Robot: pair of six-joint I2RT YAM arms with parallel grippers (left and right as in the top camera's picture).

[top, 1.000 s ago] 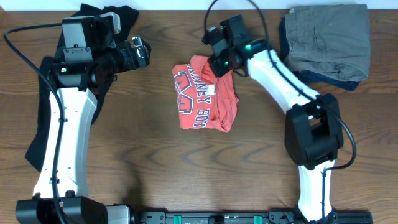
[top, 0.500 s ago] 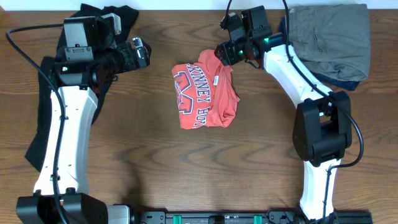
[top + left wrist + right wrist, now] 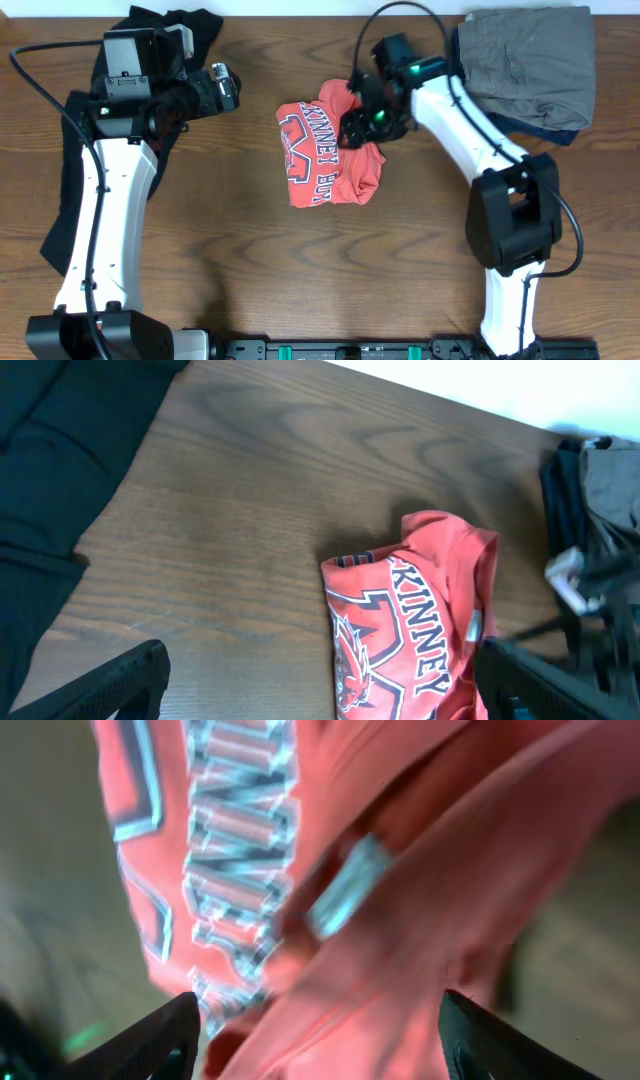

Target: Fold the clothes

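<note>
You've got two white-shelled arms, left arm and right arm. Joint housings and bases are black, fingers matte black. A black cable loops off each. Green LED lit on the right arm.

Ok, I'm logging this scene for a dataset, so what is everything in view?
T-shirt: one, coral-red with white lettering, bundled at table centre.
grey garment: one, grey, folded, far right corner.
dark blue garment: one, navy, under the grey one.
black garment: one, black, far left, partly under the left arm.
table: one, brown wood.
left gripper: one, black, open, left of the T-shirt.
right gripper: one, black, open, over the T-shirt's right edge.
</note>
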